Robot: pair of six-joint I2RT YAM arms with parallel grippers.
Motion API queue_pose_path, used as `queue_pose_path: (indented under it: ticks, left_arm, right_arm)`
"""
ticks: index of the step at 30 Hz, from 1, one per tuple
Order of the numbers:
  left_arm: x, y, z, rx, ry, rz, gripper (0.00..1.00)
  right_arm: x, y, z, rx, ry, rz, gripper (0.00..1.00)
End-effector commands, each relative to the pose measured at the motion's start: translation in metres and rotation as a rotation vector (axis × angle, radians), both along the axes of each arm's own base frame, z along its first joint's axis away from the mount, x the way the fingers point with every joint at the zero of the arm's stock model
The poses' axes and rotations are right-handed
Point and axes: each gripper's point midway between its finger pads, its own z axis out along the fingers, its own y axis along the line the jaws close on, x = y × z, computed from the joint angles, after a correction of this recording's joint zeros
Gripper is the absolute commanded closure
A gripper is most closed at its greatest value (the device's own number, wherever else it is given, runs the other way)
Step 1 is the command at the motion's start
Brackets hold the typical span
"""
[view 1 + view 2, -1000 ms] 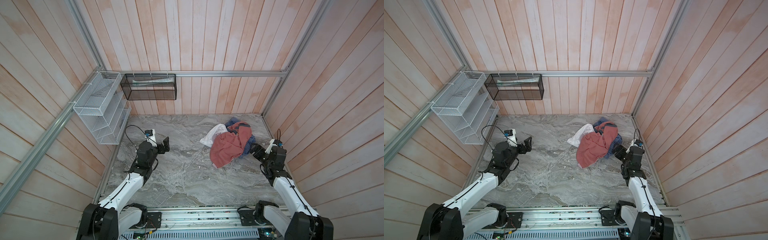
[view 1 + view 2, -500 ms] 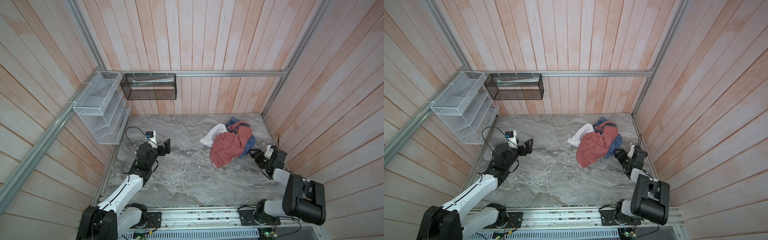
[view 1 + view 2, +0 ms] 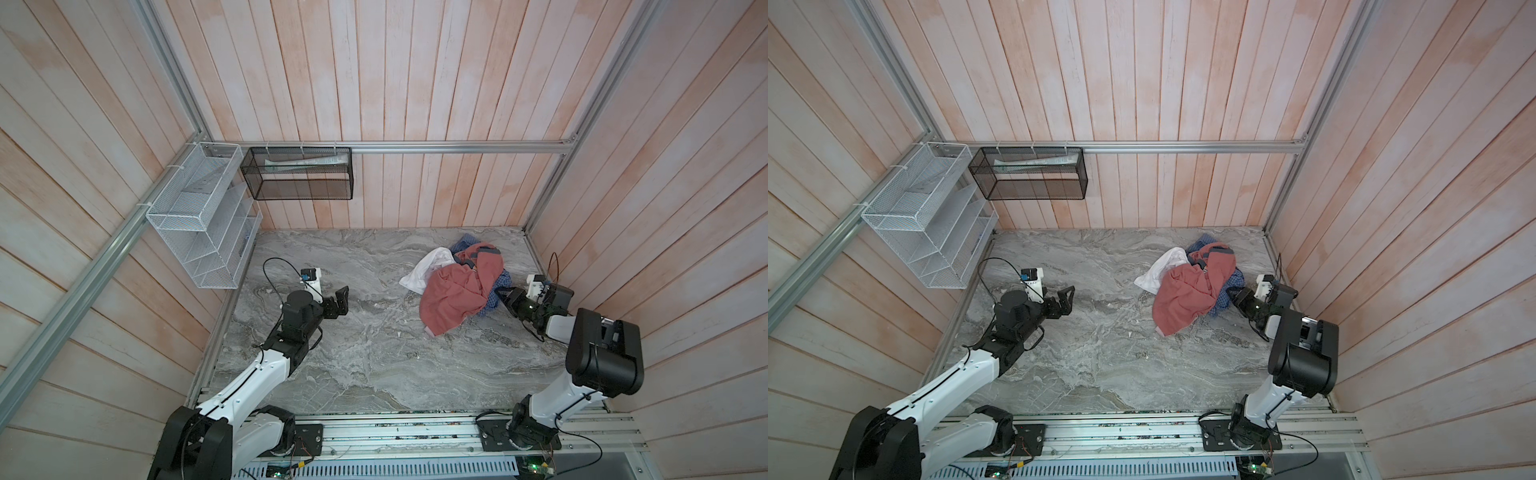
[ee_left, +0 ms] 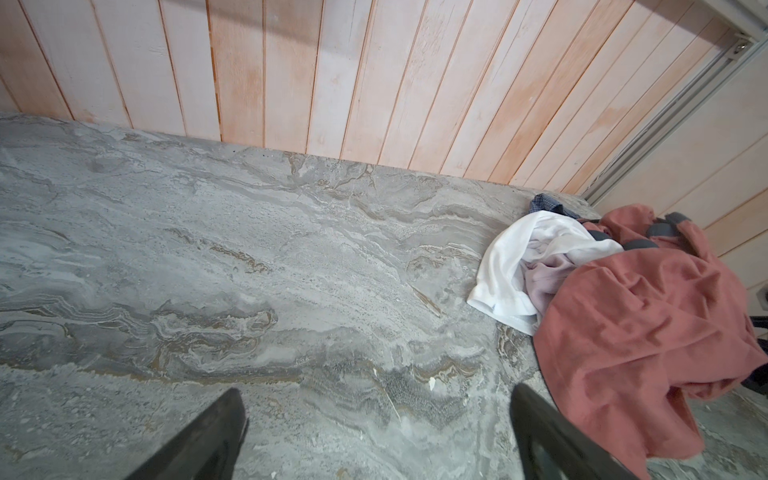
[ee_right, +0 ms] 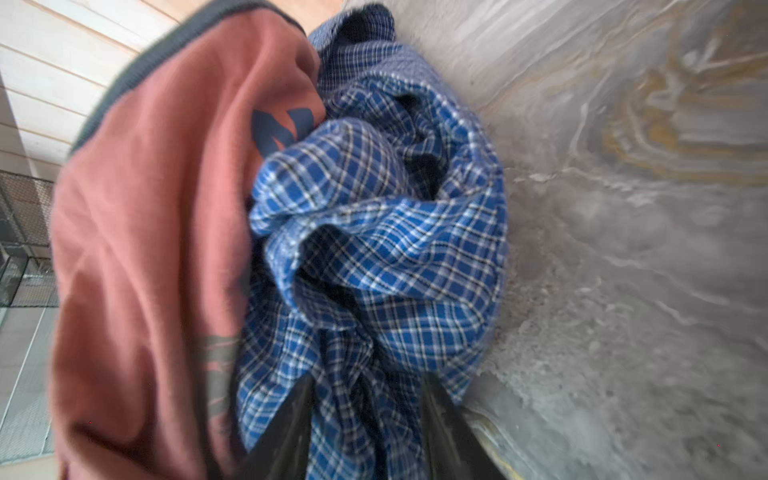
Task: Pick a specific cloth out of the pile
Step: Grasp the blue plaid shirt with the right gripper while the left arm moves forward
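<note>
**As R tool closes, check cloth lies between its jaws**

Since a sec ago, the R arm has folded down & dropped the R tool low to the worktop, at the right edge of the pile. Its jaws were wide then. Now they're drawn partway in w/ a fold of the cloth between them; can't tell yet if they bite or just flank it. Judgement: this is the grasp step, on the right garment. Pull-out hasn't begun, as the cloth lies where it did. L tool has barely shifted: jaws spread wide, nothing in them, well apart from the pile over bare worktop.

Where the cloth is: mostly under the pink top, w/ the white item on the pile's left side. In both top views only two blue patches show, one at the far end & one at the right edge by the R tool.

Hard to see:
- Most of the cloth is buried, so sleeves & full extent are unknown.
- R wrist view is motion-blurred, and how deep the fold sits in the jaws isn't clear.
- L wrist view shows only a small dark-blue corner behind the white item.
</note>
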Motion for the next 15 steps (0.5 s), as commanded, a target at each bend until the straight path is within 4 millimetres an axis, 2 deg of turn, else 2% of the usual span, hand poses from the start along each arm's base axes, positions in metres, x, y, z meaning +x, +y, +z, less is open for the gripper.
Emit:
queue_pose_path:
  ticks: [1, 4, 5, 8, 10, 15]
  left_arm:
    - [-0.005, 0.001, -0.004, -0.005, 0.020, 0.023, 0.00]
    - [-0.004, -0.005, -0.004, -0.006, 0.021, 0.019, 0.00]
    - [-0.003, -0.007, -0.004, -0.002, 0.023, 0.017, 0.00]
    - [0.001, -0.014, -0.002, 0.018, 0.032, 0.010, 0.00]
    - [0.003, -0.018, 0.000, 0.029, 0.034, 0.006, 0.00]
    - [0.001, -0.018, -0.002, 0.029, 0.045, 0.024, 0.00]
  right_arm:
    - [0.001, 0.006, 0.003, 0.049, -0.045, 0.066, 0.54]
    - [0.002, -0.003, 0.001, 0.051, -0.040, 0.038, 0.56]
    - [0.003, -0.004, 0.001, 0.054, -0.044, 0.041, 0.59]
    - [0.003, -0.001, 0.004, 0.079, -0.062, 0.048, 0.89]
    - [0.004, -0.002, 0.008, 0.073, -0.074, 0.046, 0.98]
    - [0.005, -0.005, 0.036, 0.028, -0.135, 0.037, 1.00]
